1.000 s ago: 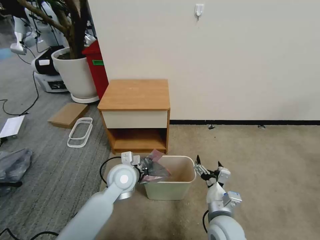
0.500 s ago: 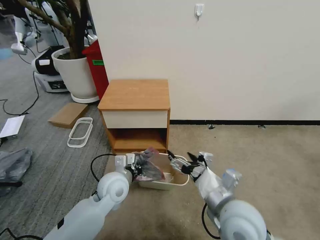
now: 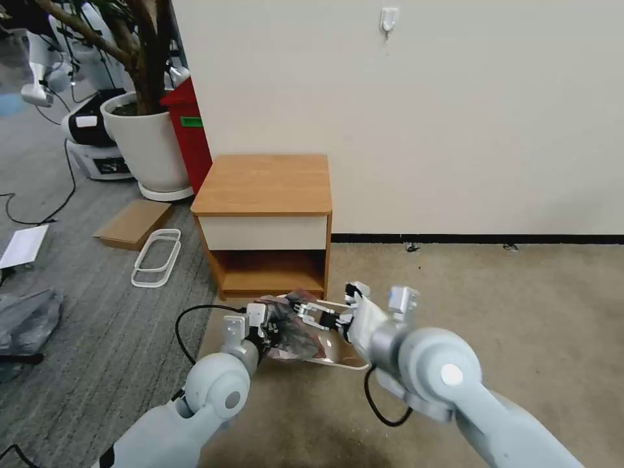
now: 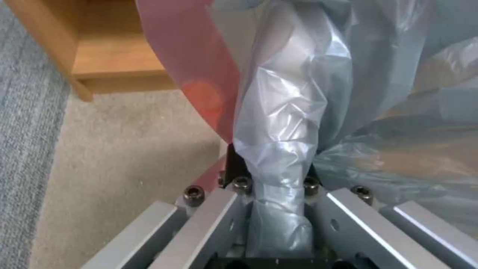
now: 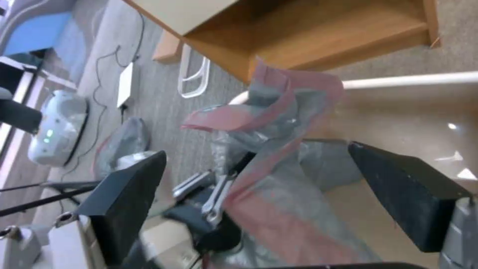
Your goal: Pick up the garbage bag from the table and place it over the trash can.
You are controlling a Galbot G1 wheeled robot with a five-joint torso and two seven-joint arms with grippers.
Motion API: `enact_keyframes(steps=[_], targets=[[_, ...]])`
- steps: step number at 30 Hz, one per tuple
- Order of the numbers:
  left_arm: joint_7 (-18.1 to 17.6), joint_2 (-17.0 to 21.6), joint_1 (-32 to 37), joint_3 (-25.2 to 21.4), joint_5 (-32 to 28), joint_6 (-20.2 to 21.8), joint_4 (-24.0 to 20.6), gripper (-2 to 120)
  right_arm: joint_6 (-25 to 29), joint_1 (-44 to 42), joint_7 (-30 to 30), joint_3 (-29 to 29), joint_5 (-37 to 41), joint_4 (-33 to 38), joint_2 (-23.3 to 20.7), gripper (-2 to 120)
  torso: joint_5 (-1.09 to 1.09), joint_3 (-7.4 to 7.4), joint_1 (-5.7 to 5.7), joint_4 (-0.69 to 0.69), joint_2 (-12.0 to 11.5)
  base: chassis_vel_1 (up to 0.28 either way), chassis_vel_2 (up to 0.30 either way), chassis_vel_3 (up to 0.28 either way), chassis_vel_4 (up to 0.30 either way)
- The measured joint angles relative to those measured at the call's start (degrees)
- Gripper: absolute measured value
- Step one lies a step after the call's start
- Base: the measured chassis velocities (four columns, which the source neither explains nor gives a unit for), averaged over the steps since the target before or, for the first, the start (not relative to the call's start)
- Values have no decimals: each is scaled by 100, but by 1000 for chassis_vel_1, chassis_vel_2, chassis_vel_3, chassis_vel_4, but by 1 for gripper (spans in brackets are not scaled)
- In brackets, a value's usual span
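The garbage bag (image 3: 292,330) is a crumpled grey film with a pink tint. It hangs bunched over the left side of the trash can (image 3: 339,364), a cream bin on the carpet of which mostly the rim shows. My left gripper (image 3: 272,323) is shut on the bag (image 4: 286,123), which is squeezed between its fingers (image 4: 219,213). My right gripper (image 3: 307,313) reaches in from the right over the bin, open. Its black fingertips (image 5: 130,198) stand either side of the bag (image 5: 283,149) without touching it. The table (image 3: 263,185) stands just behind, its top bare.
A white plant pot (image 3: 146,146) and a red bin (image 3: 188,130) stand at the back left by the wall. Cardboard (image 3: 133,223), white frames (image 3: 156,257), a dark grey sack (image 3: 26,322) and cables lie on the grey floor at left. Bare carpet stretches right.
My right arm has swung left across the bin, bringing its open gripper up to the bag. My left gripper has shifted slightly, still gripping the bag. Less of the bin shows behind the arms.
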Motion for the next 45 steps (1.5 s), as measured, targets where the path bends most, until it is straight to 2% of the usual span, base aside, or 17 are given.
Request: enact_keyframes(steps=[11, 22, 25, 26, 28, 32, 34, 35, 45], targets=[[50, -9, -5, 2, 65, -76, -31, 2, -52, 247, 102, -186, -56, -678, 285, 89, 0, 0, 0, 0, 0, 0, 0, 0, 0], [65, -39, -37, 30, 52, -97, -26, 2, -90, 298, 79, -227, -278, -1012, 339, 46, 0, -1, 0, 0, 0, 0, 0, 0, 0], [65, -38, -37, 31, 49, -99, -26, 2, -90, 300, 70, -228, -314, -1018, 342, 38, 0, -1, 0, 0, 0, 0, 0, 0, 0], [65, -42, -34, 31, 49, -101, -26, 2, -90, 299, 58, -229, -337, -1019, 340, 31, 0, -1, 0, -1, 0, 0, 0, 0, 0], [65, -50, -29, 31, 49, -102, -26, 2, -90, 291, 49, -230, -355, -1018, 340, 28, 0, -1, 0, -1, 0, 0, 0, 0, 0], [65, -77, -17, 30, 54, -107, -21, 2, -85, 226, -77, -284, -513, -988, 317, 9, 0, -1, 0, 0, 0, 0, 0, 0, 0], [66, -82, -17, 31, 54, -108, -20, 2, -84, 217, -89, -295, -531, -983, 316, 7, 0, -1, 0, -1, 0, 0, 0, 0, 0], [65, -93, -17, 30, 55, -108, -17, 2, -80, 194, -128, -312, -575, -971, 315, 0, 0, -1, 0, 0, 0, 0, 0, 0, 0], [64, -130, 82, 12, 146, -134, 1, 2, 319, 63, -821, -411, -1156, -840, 203, 0, 1, -1, 0, 0, 0, 0, 0, 0, 0]])
